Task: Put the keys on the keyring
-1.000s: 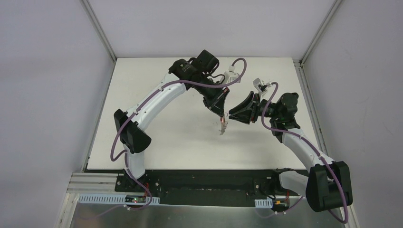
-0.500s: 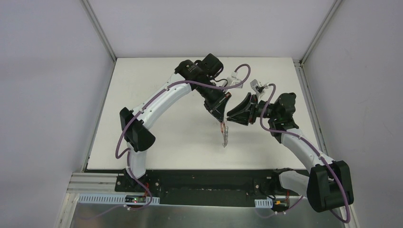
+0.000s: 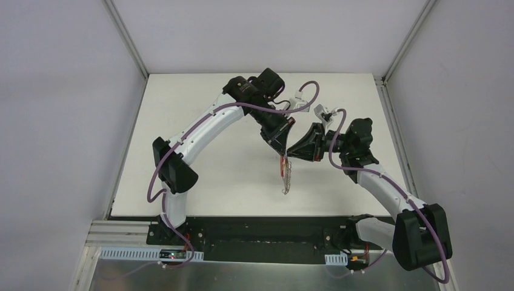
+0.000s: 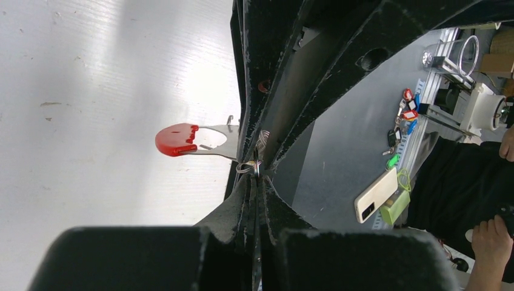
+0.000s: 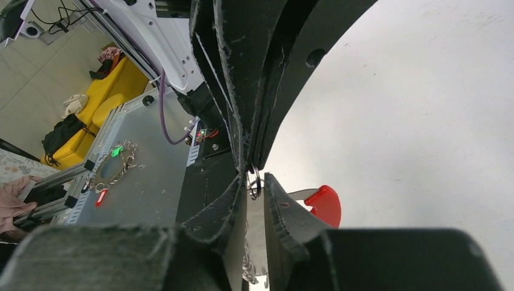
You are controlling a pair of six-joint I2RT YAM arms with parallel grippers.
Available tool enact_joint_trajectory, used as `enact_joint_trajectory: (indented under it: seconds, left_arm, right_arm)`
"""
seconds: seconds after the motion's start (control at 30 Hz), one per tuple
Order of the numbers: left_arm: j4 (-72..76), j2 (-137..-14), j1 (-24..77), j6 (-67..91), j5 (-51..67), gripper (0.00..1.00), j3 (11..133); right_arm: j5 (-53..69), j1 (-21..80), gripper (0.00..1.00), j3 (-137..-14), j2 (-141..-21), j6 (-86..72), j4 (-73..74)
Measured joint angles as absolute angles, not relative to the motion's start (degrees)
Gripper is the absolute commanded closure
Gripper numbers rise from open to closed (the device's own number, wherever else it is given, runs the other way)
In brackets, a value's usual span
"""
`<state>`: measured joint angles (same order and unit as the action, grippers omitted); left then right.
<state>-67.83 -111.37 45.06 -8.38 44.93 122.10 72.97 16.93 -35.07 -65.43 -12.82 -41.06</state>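
The keyring (image 3: 285,176) hangs in the air over the table's middle: a red-tipped silver part on top and a beaded chain dangling below. My left gripper (image 3: 282,150) is shut on its small metal ring (image 4: 256,168). The red-tipped silver plate (image 4: 176,138) sticks out to the left of the fingers. My right gripper (image 3: 292,153) meets it tip to tip. In the right wrist view its fingers (image 5: 276,200) stand a little apart around the same ring (image 5: 255,183), with the red tip (image 5: 326,205) and chain (image 5: 247,267) behind. A key with a yellow-orange head is not in view.
The white table (image 3: 200,151) is boxed in by grey walls with metal posts at the back corners. Both arms reach in over its middle. Beyond the near edge lies a grey bench (image 4: 339,151) with a phone (image 4: 377,194) and coloured key tags (image 4: 407,112).
My right gripper has moved left until its tips meet the left gripper's. The left arm has shifted slightly right, and the keyring now hangs straighter and lower beneath it.
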Motion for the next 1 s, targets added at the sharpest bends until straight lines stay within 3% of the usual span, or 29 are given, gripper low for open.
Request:
enact_joint_trajectory:
  seconds: [0.13,0.27,0.4,0.6,0.77,1.0]
  left_arm:
    - [-67.9,-111.4,45.1,-8.4,44.9,1.0,122.1]
    - [-67.9,-111.4,45.1,-8.6,44.9,1.0,122.1]
    - [-67.0,-111.2,45.0,-10.3,45.2,0.79,121.0]
    - [-59.8,-107.3,44.4,-13.0,46.1,0.59,111.1]
    - [-49.3,-100.5,42.1,-12.7,48.4,0.53,100.3]
    - [-39.1,-96.7,40.1,-12.4,52.3,0.53,94.2]
  right_arm:
    - [73.0,17.2,1.0,-35.1,-65.6,-12.1,-39.9]
    - [73.0,17.2,1.0,-35.4,-65.7,-11.7,-39.1]
    - [73.0,17.1,1.0,-35.4,-65.7,-11.7,-38.6]
    - [73.2,16.7,1.0,-35.4,-65.7,-12.8,-39.5]
    - [73.1,16.2,1.0,-35.4,-65.7,-15.7,-43.3]
    - [73.1,15.8,1.0,-35.4,-65.7,-17.2,-45.3]
